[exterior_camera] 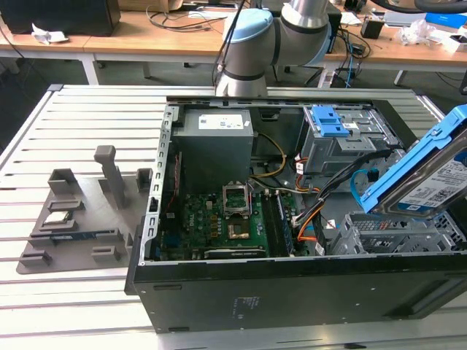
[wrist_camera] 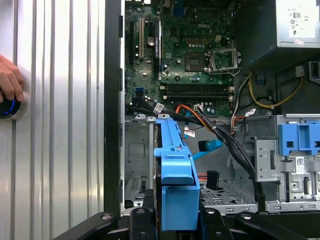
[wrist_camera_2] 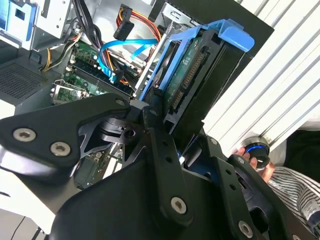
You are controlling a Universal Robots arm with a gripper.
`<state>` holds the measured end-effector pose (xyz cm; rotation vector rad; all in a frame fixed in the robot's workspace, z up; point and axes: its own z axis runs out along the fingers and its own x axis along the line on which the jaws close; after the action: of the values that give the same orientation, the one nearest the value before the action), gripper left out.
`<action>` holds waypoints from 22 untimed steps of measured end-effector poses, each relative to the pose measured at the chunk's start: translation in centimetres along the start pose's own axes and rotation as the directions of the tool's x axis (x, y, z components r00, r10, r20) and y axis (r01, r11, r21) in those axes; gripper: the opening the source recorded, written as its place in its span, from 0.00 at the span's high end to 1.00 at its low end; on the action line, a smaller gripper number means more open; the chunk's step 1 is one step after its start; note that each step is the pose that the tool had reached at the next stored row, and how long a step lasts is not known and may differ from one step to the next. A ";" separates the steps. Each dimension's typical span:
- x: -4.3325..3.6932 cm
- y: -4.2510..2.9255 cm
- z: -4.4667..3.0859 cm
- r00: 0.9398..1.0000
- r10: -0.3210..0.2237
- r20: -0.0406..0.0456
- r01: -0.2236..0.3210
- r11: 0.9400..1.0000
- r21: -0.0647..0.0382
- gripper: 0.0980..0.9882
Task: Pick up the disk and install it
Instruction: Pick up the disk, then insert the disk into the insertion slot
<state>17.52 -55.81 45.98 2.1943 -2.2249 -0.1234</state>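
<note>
Fig. legend. The disk (exterior_camera: 430, 175), in its blue frame, hung tilted above the open computer case (exterior_camera: 292, 292) at the exterior view's right, over the empty metal drive bay (exterior_camera: 394, 233). In both wrist views the gripper (wrist_camera: 176, 220) was pinching the disk (wrist_camera: 176, 180) w/ jaws pressed on its two flat sides; the frame's blue tab end pointed away from the jaws, toward the bay. Disk (wrist_camera_2: 192, 75) stood edge-on betw. the fingers (wrist_camera_2: 160, 145). Motherboard (exterior_camera: 226, 219) lay in the case floor; blue latch plate (exterior_camera: 332, 120) sat on the upper bay. A hand (wrist_camera: 9, 82) rested on a button on the slatted table (exterior_camera: 66, 117) beside the case.
</note>
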 end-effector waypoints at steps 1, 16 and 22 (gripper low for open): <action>0.00 0.00 0.00 1.000 0.000 0.000 0.000 1.000 0.000 0.70; 0.04 2.71 0.21 1.000 0.000 0.000 0.000 1.000 0.001 0.70; 0.05 2.75 0.31 1.000 -0.004 0.001 0.004 0.996 0.088 0.70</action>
<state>14.75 -55.81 45.86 2.2422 -2.2690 -0.0275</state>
